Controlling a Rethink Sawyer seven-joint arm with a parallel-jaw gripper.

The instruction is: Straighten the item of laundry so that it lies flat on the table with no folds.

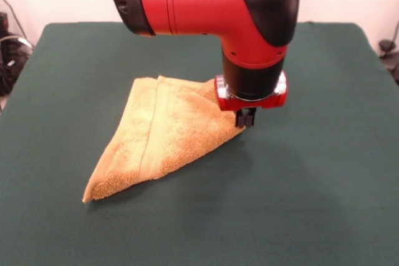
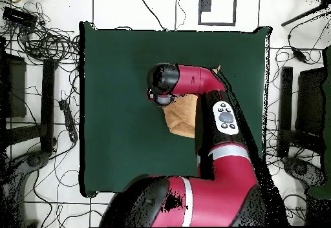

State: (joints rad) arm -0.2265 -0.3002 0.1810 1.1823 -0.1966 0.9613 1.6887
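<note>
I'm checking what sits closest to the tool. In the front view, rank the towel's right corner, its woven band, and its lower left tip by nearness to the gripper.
From the gripper:
1. The towel's right corner, right beside it.
2. The woven band, mid-towel, to the left.
3. The lower left tip, towards the picture's bottom left.

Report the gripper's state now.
Gripper: at the towel's right edge; shut.

red and black arm (image 1: 206, 4) reaches in from above, wrist pointing straight down, gripper (image 1: 245, 118) low; its tips are closed.
</note>
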